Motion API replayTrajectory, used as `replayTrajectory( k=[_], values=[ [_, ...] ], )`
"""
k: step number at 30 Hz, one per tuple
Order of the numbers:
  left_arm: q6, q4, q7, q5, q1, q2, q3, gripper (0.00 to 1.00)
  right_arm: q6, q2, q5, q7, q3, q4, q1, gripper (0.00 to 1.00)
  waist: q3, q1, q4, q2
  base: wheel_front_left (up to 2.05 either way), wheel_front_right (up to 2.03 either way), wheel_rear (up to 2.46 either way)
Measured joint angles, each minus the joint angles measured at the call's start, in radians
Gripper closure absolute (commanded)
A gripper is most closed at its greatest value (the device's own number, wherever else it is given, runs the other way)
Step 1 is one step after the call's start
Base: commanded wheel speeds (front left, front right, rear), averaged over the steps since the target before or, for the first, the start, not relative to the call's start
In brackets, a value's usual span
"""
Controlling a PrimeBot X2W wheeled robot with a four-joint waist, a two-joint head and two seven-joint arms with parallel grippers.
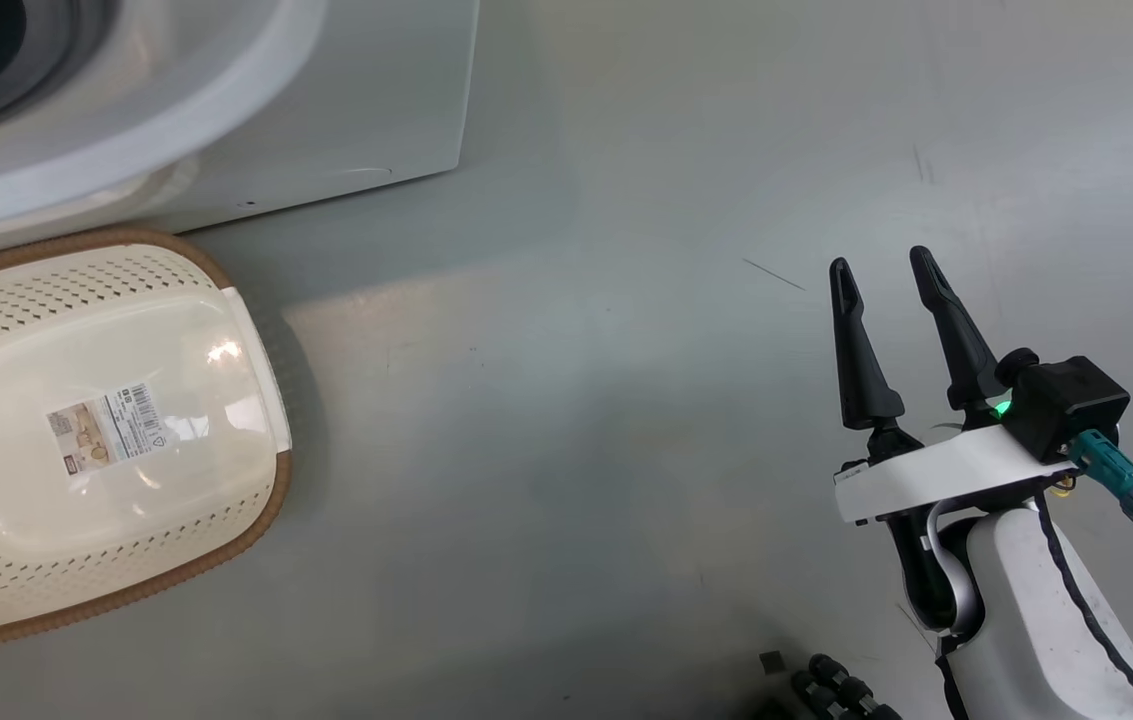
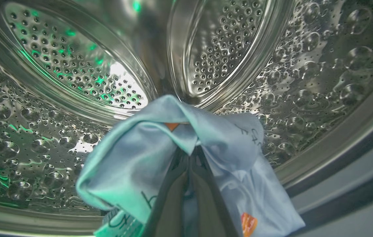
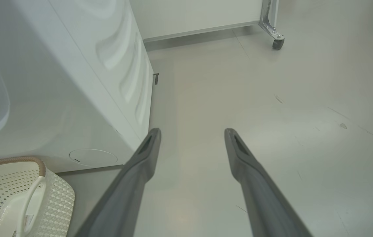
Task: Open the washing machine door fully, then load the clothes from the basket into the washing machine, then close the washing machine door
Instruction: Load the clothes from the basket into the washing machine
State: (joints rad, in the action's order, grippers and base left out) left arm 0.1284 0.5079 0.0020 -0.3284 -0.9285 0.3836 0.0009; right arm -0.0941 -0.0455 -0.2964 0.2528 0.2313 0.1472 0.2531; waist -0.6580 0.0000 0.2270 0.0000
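Inside the steel drum (image 2: 74, 72), the clothes (image 2: 133, 158) hang as a soft light-blue bundle draped over the tip of my left tool (image 2: 189, 158). Its two dark fingers (image 2: 170, 204) are drawn close together, narrow, with blue cloth pinched between them and folded over their ends. I can see an orange patch (image 2: 248, 223) low on the bundle's right side and some dark printed marks, but they are too blurred to read. The bundle hangs clear of the perforated back wall, with the dimpled drum wall curving round it on both sides. A grey seal (image 2: 354, 177) runs along the lower right edge of the left wrist view.

From the head camera, the white washing machine (image 1: 356, 100) sits at the upper left, its corner standing on the floor (image 1: 576, 400). Just in front of it is the basket (image 1: 126, 600), cream-white and perforated with a brown rim, upright on the floor, a label (image 1: 109, 428) on its smooth bottom. The right wrist view catches the same basket (image 3: 58, 197) low on the left with a white handle (image 3: 30, 197), close against the machine's front (image 3: 74, 82).

My right tool (image 1: 881, 260) is well apart from the basket, over bare floor, fingers pointing up the head view and spread wide, gripping nothing. Its own camera shows the same wide gap (image 3: 192, 131), and a caster (image 3: 278, 43) farther off by the wall.
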Motion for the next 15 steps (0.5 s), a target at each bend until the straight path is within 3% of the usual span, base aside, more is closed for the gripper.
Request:
replayTrajectory(
  k=[8, 15],
  values=[
    [0.0, 0.045, 0.108, -0.019, -0.128, 0.016, -0.003, 1.0, 0.005, 0.0, -0.001, 0.0, 0.004, -0.016, 0.001, 0.0, -0.063, 0.0, -0.002, 0.0, 0.0, 0.0, 0.0],
    [0.0, 0.058, 0.139, -0.012, -0.204, 0.027, -0.035, 1.0, 0.01, 0.0, -0.001, 0.0, 0.005, -0.023, 0.001, 0.0, -0.109, 0.0, -0.012, 0.0, 0.0, 0.0, 0.0]
  ],
)
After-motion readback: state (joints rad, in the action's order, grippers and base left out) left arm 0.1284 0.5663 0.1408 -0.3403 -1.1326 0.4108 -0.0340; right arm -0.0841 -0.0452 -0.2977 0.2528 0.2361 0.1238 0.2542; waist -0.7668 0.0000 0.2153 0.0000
